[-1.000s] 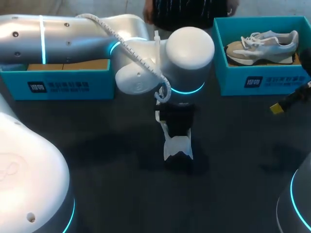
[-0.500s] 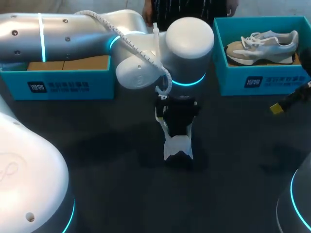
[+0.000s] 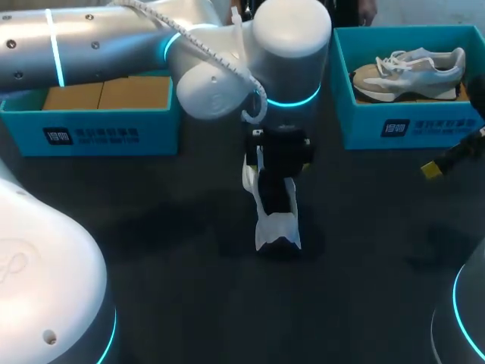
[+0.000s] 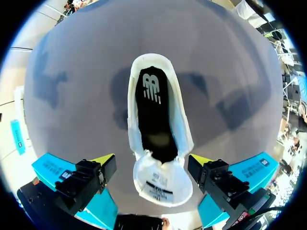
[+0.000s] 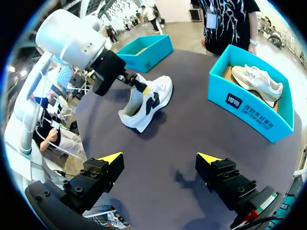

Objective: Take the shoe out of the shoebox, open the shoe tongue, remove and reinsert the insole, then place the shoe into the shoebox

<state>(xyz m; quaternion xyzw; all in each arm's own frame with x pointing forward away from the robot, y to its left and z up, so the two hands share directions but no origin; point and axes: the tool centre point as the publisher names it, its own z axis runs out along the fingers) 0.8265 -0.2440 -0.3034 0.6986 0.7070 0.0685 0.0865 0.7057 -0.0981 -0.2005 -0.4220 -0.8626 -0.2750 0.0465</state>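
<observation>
The head view is dim: the dark table (image 3: 151,258) soaks up most of the light, while the glossy white shell of the left arm (image 3: 114,45) gives back a pale sheen from overhead and its cyan rings glow. In the left wrist view the table is a lighter, evenly lit grey, and soft-edged shadows fall to more than one side of the shoe (image 4: 156,110). The right wrist view is the brightest, with a faint, diffuse shadow under the shoe's sole.

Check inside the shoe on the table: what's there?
A black insole lies inside the white shoe; its toe end is hidden under the folded-back tongue.
</observation>
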